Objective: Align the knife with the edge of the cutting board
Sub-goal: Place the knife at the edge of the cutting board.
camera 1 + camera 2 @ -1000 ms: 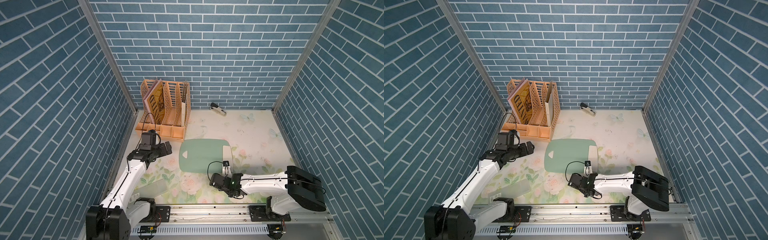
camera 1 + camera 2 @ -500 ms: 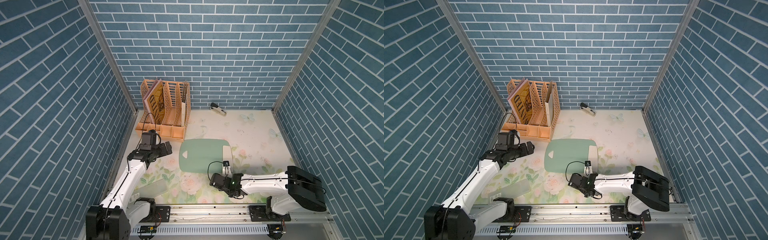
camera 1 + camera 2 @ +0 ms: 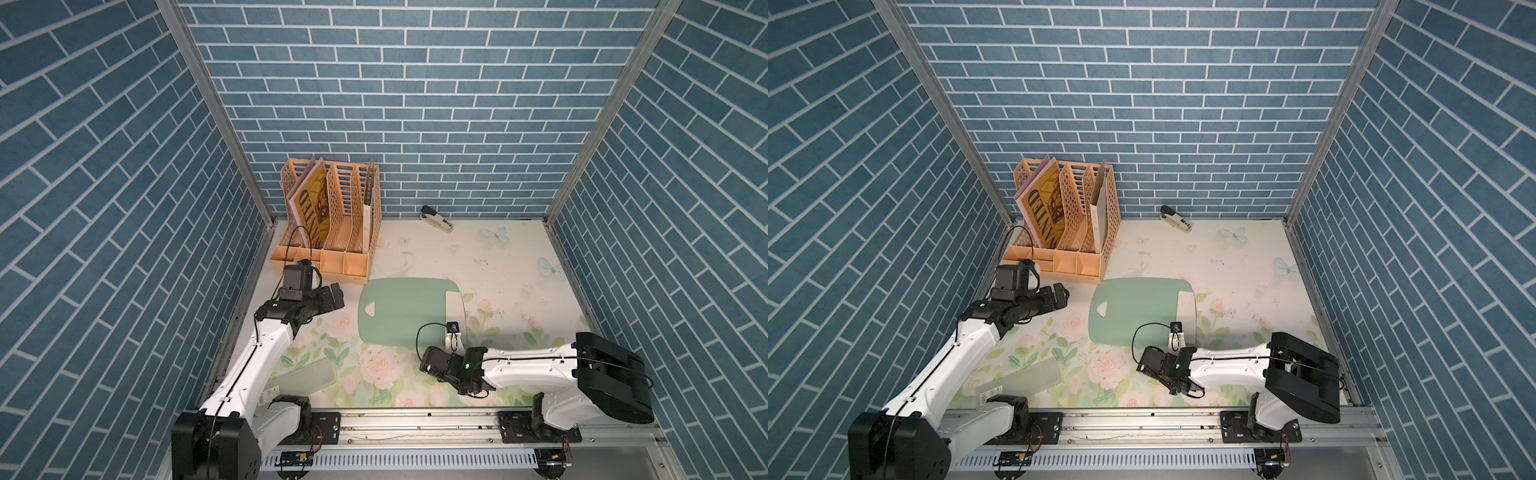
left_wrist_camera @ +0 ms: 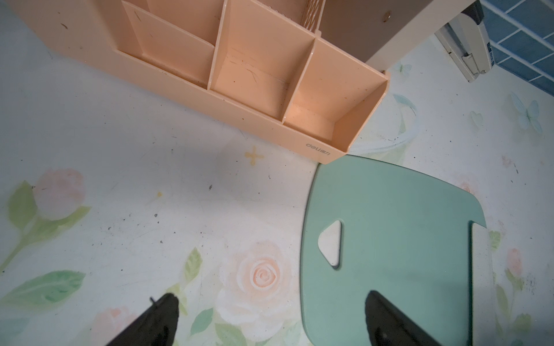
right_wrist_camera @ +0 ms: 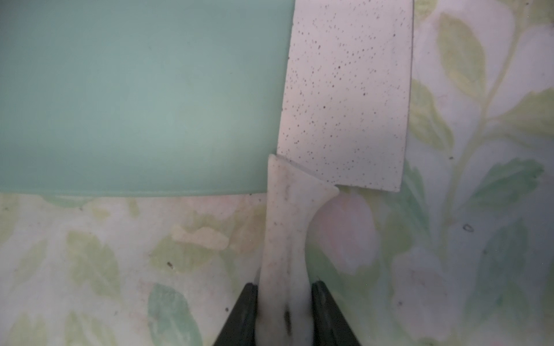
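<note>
The knife lies with its blade flat on the board, along the short side far from the hole; its handle juts past the near long side over the mat. In both top views nothing has shifted over the last second, neither arm nor knife nor board; I judge the placing about done, with only the release left. The right gripper is clamped on the handle; the left gripper hangs spread wide beside the board's hole end, holding nothing. The organiser by the back wall holds a booklet in one slot and a folder in the end slot. A stapler lies near the back wall and a sheet near the left arm's base; both are well apart from the board.

Left wrist view: the left gripper stands wide and empty above mat and board; the organiser's low front compartments are empty.

Right wrist view: the right gripper pinches the handle's end; the knife runs roughly parallel to the board's short side; its outer edge seems to reach just past the board, though I cannot tell whether it sits flush.
</note>
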